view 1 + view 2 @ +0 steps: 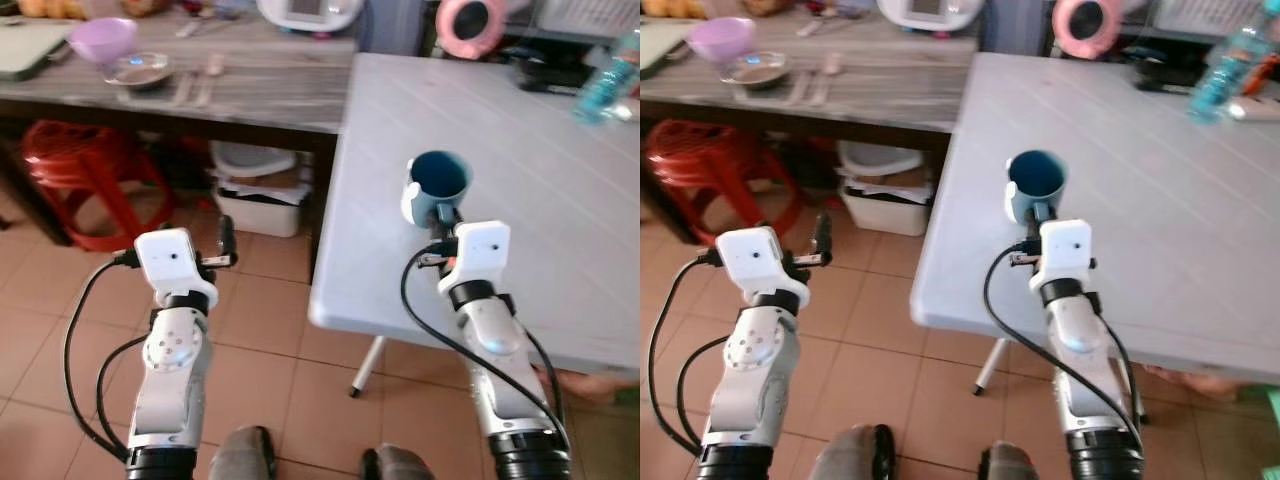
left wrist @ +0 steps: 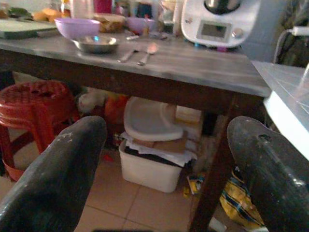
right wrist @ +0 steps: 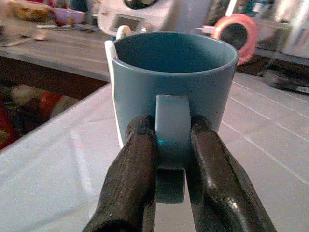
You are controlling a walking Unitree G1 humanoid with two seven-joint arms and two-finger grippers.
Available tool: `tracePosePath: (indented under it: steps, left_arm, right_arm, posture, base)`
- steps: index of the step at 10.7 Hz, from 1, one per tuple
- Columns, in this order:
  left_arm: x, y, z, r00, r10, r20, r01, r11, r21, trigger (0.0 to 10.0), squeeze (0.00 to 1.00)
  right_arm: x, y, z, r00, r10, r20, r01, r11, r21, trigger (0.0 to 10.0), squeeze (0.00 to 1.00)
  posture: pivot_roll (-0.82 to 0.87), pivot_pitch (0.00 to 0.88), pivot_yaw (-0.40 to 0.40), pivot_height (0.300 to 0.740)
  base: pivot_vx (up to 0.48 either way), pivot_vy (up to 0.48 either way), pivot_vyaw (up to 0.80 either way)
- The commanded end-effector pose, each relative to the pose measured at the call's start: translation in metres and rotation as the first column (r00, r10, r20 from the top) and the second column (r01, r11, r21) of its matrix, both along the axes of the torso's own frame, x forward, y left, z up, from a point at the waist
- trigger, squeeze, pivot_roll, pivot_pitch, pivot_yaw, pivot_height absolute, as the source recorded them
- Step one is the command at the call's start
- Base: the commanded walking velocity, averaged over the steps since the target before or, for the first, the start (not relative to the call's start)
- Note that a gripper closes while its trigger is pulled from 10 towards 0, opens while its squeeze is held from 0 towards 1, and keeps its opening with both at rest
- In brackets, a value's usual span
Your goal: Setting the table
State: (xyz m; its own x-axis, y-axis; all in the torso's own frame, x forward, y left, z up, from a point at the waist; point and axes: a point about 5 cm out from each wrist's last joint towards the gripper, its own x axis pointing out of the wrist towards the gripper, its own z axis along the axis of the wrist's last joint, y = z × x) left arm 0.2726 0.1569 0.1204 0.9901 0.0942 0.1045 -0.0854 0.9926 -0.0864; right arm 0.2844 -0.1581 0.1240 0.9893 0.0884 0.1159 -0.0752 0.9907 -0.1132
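A blue mug [image 1: 438,180] is held upright in the air over the pale grey table [image 1: 520,160], near its left edge. My right gripper [image 3: 170,145] is shut on the mug's handle [image 3: 171,126], just in front of the mug [image 3: 174,77], with a white piece against its side. My left gripper [image 2: 164,159] is open and holds nothing; it hangs over the tiled floor left of the table, with its fingers [image 1: 226,238] pointing at the wooden bench. On that bench lie a purple bowl [image 1: 102,38], a steel bowl [image 1: 140,70] and spoons [image 1: 208,78].
A red stool [image 1: 85,175] and a white bin [image 1: 258,200] stand under the wooden bench [image 1: 250,90]. A white appliance [image 1: 310,12] and a pink round object [image 1: 470,25] sit at the back. A blue bottle [image 1: 605,80] stands on the table's far right. A person's foot [image 1: 600,385] shows under the table.
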Motion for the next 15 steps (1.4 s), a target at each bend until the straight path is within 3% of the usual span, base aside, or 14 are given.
tracePosePath:
  steps: [1,4,6,13,15]
  left_arm:
    - [0.001,0.003,0.001,1.0,-0.002,0.009,0.002,1.0,0.03,10.0,0.0]
    - [0.001,0.002,0.001,1.0,-0.011,0.017,0.01,0.999,0.046,10.0,0.0]
    - [0.004,0.001,0.003,0.999,-0.017,0.027,0.016,0.998,0.055,10.0,0.0]
    - [0.013,-0.001,0.012,0.998,-0.019,0.055,0.016,0.998,0.057,10.0,0.0]
    - [0.009,-0.004,0.013,0.997,-0.029,0.067,0.023,0.996,0.082,10.0,0.0]
  right_arm:
    - [-0.002,0.004,0.006,0.999,0.032,0.015,-0.033,0.996,0.085,10.0,0.0]
    - [-0.001,0.004,0.009,0.999,0.013,0.029,-0.016,0.996,0.085,10.0,0.0]
    - [0.001,0.006,0.008,0.999,0.029,0.034,-0.03,0.999,0.032,10.0,0.0]
    - [0.009,0.01,0.014,0.998,0.054,0.034,-0.056,0.996,0.07,10.0,0.0]
    - [0.007,0.007,0.015,0.998,0.054,0.042,-0.057,0.996,0.071,10.0,0.0]
  posture:
    - [-0.01,0.055,0.004,0.74]
    - [0.0,0.047,0.008,0.74]
    - [0.0,0.043,0.01,0.74]
    - [0.0,0.054,0.007,0.74]
    - [-0.01,0.073,0.004,0.74]
  base:
    - [0.274,0.394,0.0]
    - [0.335,0.344,0.0]
    - [0.362,0.317,0.0]
    - [0.388,0.282,0.0]
    - [0.431,0.137,0.0]
